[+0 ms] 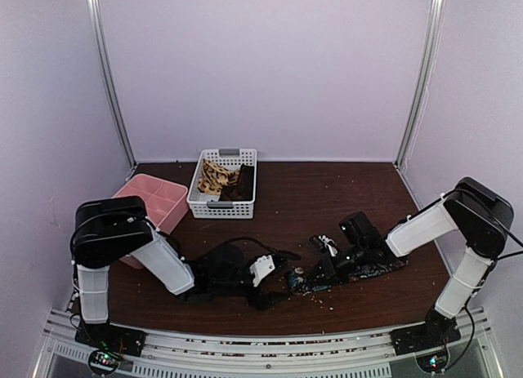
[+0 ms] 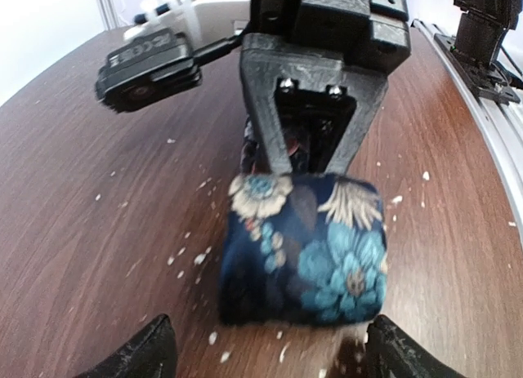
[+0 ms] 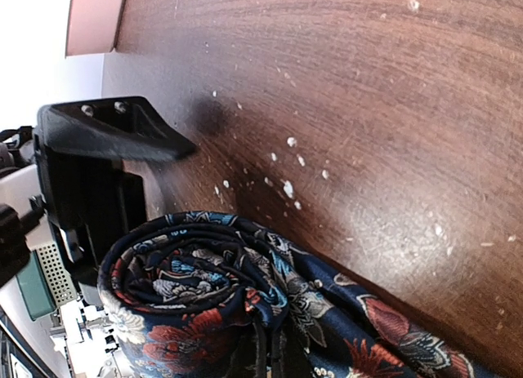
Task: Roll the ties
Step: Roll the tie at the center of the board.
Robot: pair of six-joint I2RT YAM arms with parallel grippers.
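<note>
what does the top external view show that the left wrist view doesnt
Only top external: the white basket holding a tan tie and a dark brown tie, the pink tray, and the floral tie's unrolled tail lying flat toward the right arm.
Only left wrist: the roll close up, its blue flowers clear, and the left hand open, fingertips wide apart near the roll.
Both: the right hand at the roll, the wooden table and the white specks on it.
</note>
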